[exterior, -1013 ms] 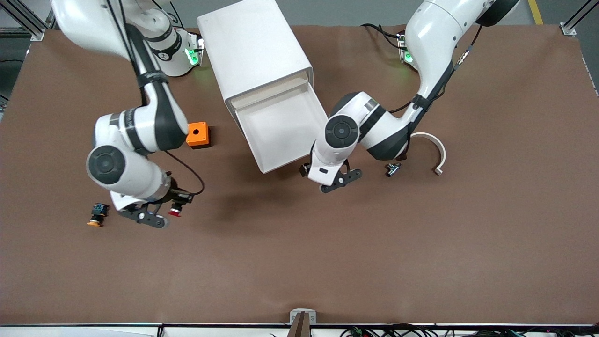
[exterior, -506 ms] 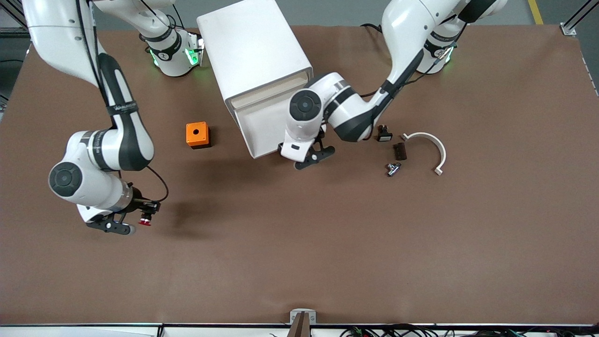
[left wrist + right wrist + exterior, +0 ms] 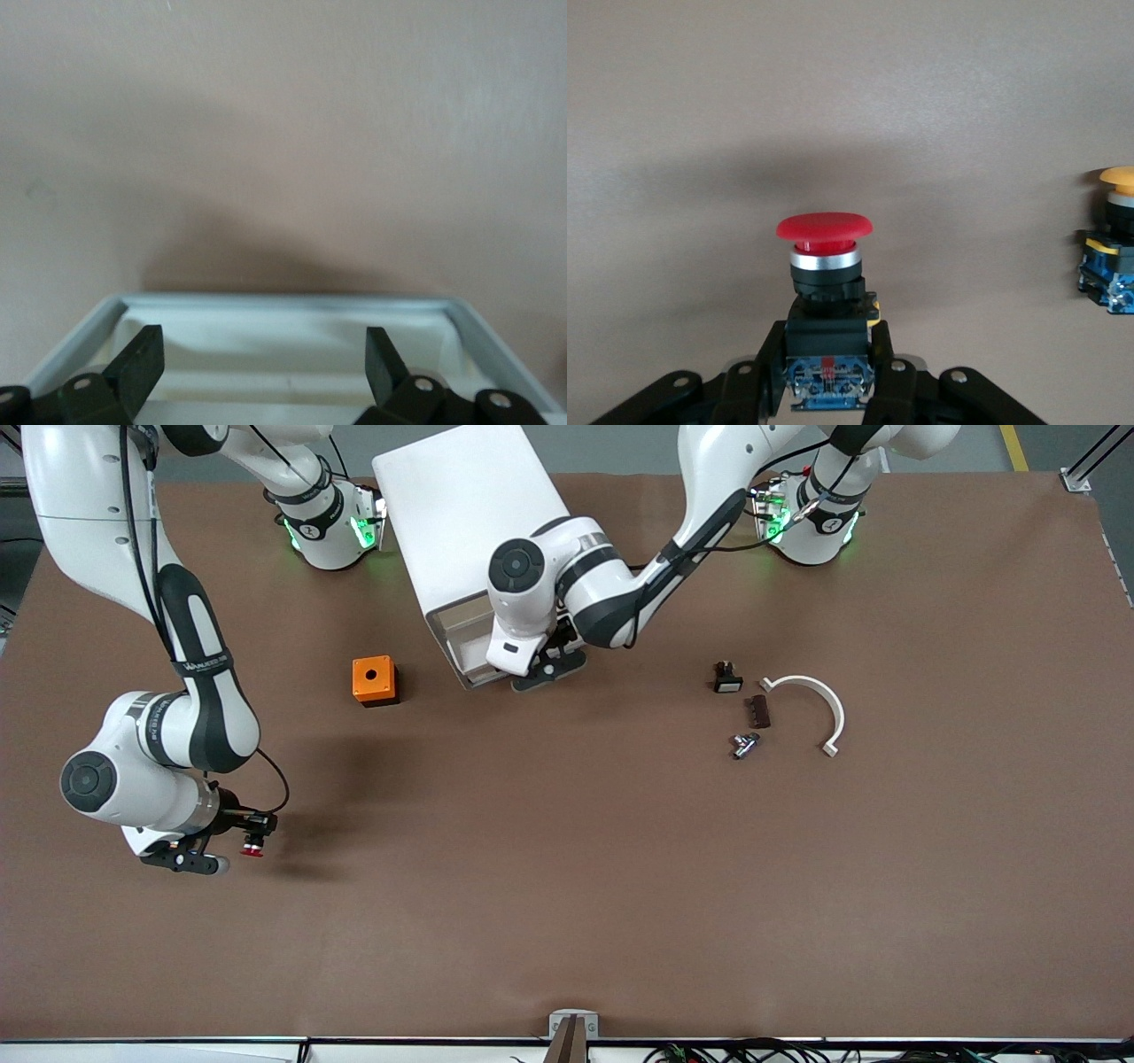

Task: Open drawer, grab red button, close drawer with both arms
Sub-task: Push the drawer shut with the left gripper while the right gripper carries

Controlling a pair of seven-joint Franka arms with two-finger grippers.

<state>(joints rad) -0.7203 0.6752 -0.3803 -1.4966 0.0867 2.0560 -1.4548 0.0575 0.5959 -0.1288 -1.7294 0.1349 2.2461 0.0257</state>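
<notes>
My right gripper [image 3: 241, 843] is shut on the red-capped button [image 3: 253, 851] and holds it just above the table at the right arm's end. In the right wrist view the button [image 3: 824, 257] stands cap-out between the fingers [image 3: 764, 363] of my right gripper [image 3: 828, 345], which clamp its black body. The white cabinet [image 3: 469, 514] has its drawer [image 3: 461, 664] still about half out. My left gripper [image 3: 540, 671] is open against the drawer's front. In the left wrist view the drawer rim [image 3: 283, 303] lies beyond the spread fingers of my left gripper [image 3: 264, 365].
An orange-capped button [image 3: 1114, 266] lies on the table beside the held one; the right arm hides it in the front view. An orange box with a hole [image 3: 374, 680] sits beside the cabinet. Small black parts [image 3: 728, 679], a metal piece [image 3: 744, 744] and a white curved piece [image 3: 815, 695] lie toward the left arm's end.
The left arm has pushed the drawer about halfway into the cabinet. The right arm has carried the red button toward its own end of the table.
</notes>
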